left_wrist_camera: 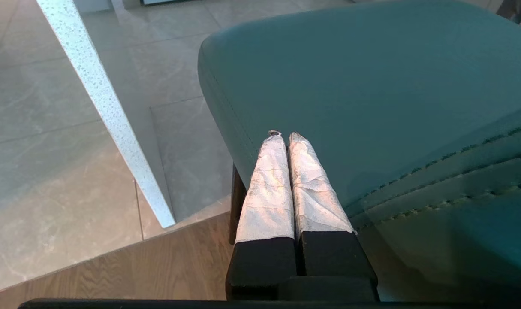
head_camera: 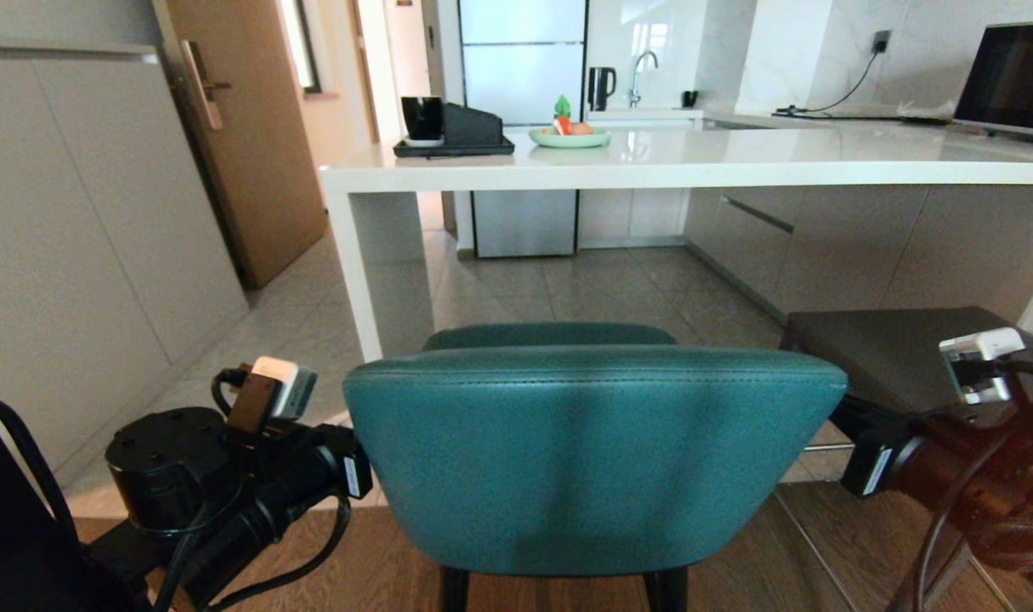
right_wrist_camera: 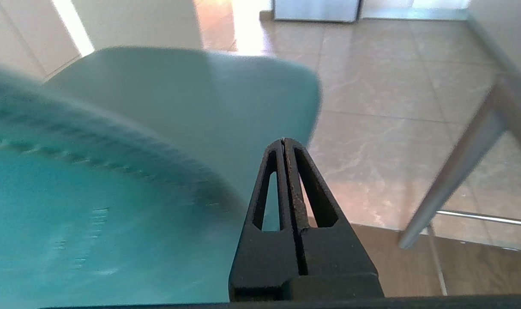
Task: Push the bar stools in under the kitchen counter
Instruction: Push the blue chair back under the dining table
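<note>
The teal bar stool stands right in front of me, its rounded back [head_camera: 593, 450] filling the lower middle of the head view and its seat [head_camera: 550, 334] pointing at the kitchen counter [head_camera: 686, 166]. The stool is short of the counter's edge, next to the white side leg [head_camera: 359, 272]. The grey bar stool [head_camera: 890, 348] stands to its right. My left gripper [left_wrist_camera: 284, 136] is shut and empty, its taped fingers lying along the teal stool's left side [left_wrist_camera: 371, 86]. My right gripper [right_wrist_camera: 283, 140] is shut and empty at the teal stool's right side [right_wrist_camera: 179, 111]. Both arms [head_camera: 312, 476] [head_camera: 899, 463] flank the back.
A grey stool leg [right_wrist_camera: 457, 171] runs close beside my right gripper. The counter top holds a black tray [head_camera: 452, 146], a green plate [head_camera: 570, 138] and a black-fronted appliance. A cabinet wall [head_camera: 82, 238] and a wooden door [head_camera: 244, 136] are on the left.
</note>
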You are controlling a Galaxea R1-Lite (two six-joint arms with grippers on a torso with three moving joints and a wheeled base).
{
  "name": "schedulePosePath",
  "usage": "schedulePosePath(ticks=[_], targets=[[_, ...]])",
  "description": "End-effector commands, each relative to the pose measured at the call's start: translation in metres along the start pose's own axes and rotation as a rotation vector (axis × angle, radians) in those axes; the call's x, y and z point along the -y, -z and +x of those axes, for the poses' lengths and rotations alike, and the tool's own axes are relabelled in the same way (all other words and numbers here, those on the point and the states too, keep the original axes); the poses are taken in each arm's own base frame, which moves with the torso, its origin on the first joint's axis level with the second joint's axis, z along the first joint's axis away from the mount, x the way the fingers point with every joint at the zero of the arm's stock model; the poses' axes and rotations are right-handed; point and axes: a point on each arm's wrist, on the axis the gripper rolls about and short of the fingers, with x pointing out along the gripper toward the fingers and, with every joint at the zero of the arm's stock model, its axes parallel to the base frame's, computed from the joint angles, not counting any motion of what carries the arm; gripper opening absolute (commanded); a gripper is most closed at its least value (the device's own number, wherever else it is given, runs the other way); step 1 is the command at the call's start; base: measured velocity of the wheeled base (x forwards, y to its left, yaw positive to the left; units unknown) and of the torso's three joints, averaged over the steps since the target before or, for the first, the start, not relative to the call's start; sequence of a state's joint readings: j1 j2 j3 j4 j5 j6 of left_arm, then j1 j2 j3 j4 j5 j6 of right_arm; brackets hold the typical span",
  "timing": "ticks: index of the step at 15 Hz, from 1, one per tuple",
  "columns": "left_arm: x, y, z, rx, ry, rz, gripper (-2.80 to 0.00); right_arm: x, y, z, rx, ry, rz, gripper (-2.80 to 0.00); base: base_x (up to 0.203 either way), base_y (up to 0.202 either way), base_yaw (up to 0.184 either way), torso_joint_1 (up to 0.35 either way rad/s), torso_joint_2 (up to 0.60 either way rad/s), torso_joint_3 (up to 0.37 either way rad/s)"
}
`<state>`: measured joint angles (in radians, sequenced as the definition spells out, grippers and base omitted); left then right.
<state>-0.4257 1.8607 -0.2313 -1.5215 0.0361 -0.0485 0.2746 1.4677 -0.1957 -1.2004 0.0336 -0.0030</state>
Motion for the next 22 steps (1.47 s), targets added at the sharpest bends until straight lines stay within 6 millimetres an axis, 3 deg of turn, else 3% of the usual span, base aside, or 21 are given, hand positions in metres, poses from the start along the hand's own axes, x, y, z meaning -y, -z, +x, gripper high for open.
schedulePosePath(ticks=[1, 5, 12, 17, 19, 22], targets=[[0.008, -0.001, 0.000, 0.012, 0.020, 0.002, -2.80, -0.007, 0.006, 0.009, -0.019, -0.019, -0.002, -2.80, 0.000, 0.000, 0.000, 0.000, 0.00, 0.000], [0.027, -0.003, 0.003, 0.028, 0.033, 0.005, -2.80, -0.017, 0.013, 0.021, -0.006, -0.017, -0.006, -2.80, 0.000, 0.000, 0.000, 0.000, 0.00, 0.000], [0.025, -0.005, 0.014, 0.049, 0.011, 0.004, -2.80, -0.018, 0.004, 0.039, 0.034, -0.010, -0.003, -2.80, 0.000, 0.000, 0.000, 0.000, 0.00, 0.000], [0.026, -0.005, 0.014, 0.047, 0.017, 0.004, -2.80, -0.022, -0.001, 0.074, 0.063, -0.017, -0.006, -2.80, 0.000, 0.000, 0.000, 0.000, 0.00, 0.000], [0.025, -0.005, 0.021, 0.055, 0.011, 0.003, -2.80, -0.024, -0.002, 0.085, 0.075, -0.020, -0.006, -2.80, 0.000, 0.000, 0.000, 0.000, 0.00, 0.000], [0.023, -0.014, 0.042, 0.113, -0.006, -0.001, -2.80, -0.025, 0.000, 0.087, 0.069, -0.021, -0.007, -2.80, 0.000, 0.000, 0.000, 0.000, 0.00, 0.000]])
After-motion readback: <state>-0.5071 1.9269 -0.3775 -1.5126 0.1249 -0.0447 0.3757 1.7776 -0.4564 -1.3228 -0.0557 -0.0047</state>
